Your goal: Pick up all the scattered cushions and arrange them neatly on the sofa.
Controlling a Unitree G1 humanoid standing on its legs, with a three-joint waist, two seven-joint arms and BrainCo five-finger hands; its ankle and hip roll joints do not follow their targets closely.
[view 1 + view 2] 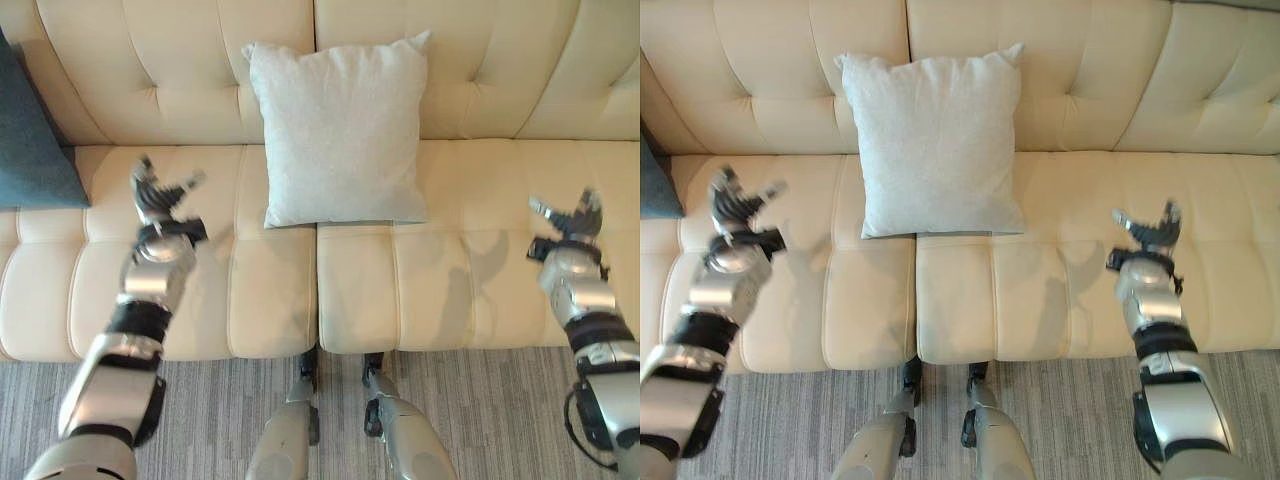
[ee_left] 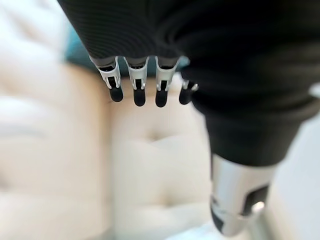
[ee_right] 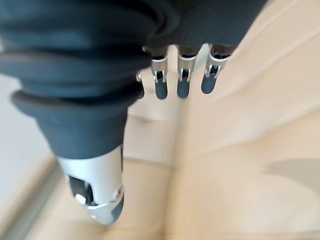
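Note:
A light grey square cushion (image 1: 338, 130) stands upright against the backrest at the middle of the cream sofa (image 1: 470, 290). A dark teal cushion (image 1: 35, 140) leans at the sofa's far left. My left hand (image 1: 158, 195) hovers open over the left seat, between the two cushions, fingers (image 2: 137, 87) straight and holding nothing. Over the right seat, well clear of the grey cushion, my right hand (image 1: 1150, 232) is open and empty too, its fingers (image 3: 182, 82) spread.
The sofa's seat (image 1: 1060, 290) to the right of the grey cushion is bare cream leather. In front of the sofa runs a grey striped carpet (image 1: 480, 410).

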